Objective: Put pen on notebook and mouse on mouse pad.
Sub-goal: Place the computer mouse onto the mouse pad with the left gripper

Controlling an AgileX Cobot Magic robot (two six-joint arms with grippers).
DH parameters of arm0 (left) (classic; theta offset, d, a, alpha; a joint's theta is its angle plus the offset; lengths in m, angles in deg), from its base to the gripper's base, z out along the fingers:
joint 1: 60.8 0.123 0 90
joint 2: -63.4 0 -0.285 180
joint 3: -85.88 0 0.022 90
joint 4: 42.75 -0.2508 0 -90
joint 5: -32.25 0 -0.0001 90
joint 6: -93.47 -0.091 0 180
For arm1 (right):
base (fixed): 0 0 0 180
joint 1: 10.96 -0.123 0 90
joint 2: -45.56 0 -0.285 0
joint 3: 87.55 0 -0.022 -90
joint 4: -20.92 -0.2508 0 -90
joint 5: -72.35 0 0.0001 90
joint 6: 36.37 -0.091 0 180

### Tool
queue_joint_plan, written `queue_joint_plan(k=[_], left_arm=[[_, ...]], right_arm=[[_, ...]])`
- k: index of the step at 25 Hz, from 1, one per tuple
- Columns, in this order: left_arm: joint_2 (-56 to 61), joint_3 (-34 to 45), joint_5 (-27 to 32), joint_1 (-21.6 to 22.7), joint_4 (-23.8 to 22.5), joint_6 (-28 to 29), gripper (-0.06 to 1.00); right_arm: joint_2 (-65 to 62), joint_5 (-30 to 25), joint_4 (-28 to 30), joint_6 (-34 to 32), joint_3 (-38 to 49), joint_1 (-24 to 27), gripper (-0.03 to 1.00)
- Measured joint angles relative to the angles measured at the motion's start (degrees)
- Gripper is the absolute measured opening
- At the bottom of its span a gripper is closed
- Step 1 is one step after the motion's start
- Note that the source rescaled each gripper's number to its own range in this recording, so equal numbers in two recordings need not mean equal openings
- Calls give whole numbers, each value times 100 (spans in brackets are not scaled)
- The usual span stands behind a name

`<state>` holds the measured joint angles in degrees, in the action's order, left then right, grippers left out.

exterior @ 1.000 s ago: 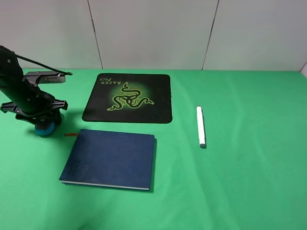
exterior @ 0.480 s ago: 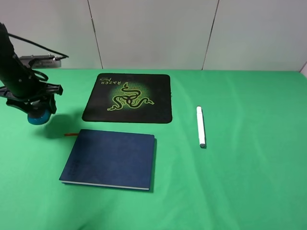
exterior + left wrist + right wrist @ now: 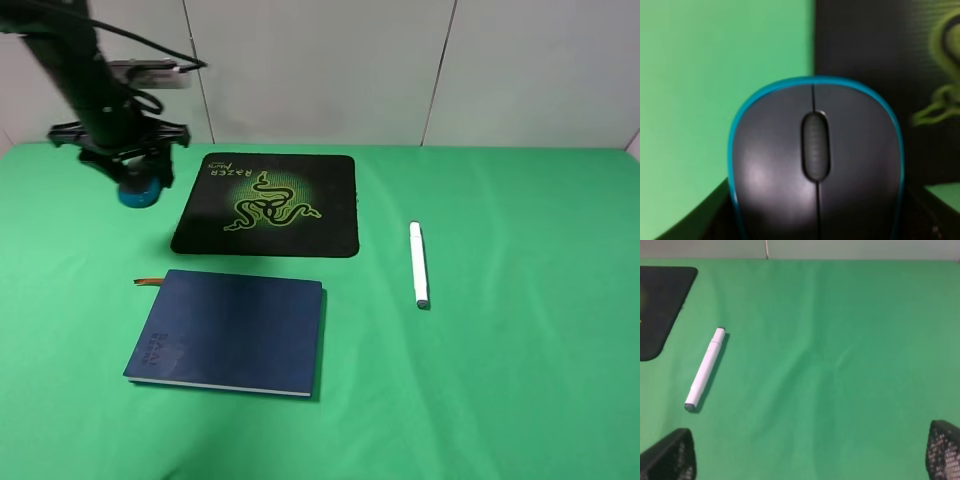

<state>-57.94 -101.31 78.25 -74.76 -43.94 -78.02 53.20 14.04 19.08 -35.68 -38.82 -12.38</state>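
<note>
Evenly lit green cloth point(image 3: 520, 400) spreads below pale wall panels point(image 3: 320, 70) split by dark seams point(image 3: 440, 75).

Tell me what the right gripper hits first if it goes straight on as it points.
Likely only the green cloth: the open right gripper points at a bare stretch of it. The pen lies off that line, toward the pad. Depth is hard to judge.
</note>
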Motion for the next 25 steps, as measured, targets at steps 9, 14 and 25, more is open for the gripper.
queue_joint_plan(k=[9, 14, 25], left_arm=[[-1339, -1658, 347, -987, 21, 321, 0], [-1950, -2145, 324, -1213, 25, 362, 0], [-2297, -2284, -30, -1253, 17, 417, 0]], right_arm=[[0, 0, 0, 0, 0, 0, 100], [0, 0, 0, 0, 0, 0, 100], [0, 5, 0, 0, 0, 0, 100]])
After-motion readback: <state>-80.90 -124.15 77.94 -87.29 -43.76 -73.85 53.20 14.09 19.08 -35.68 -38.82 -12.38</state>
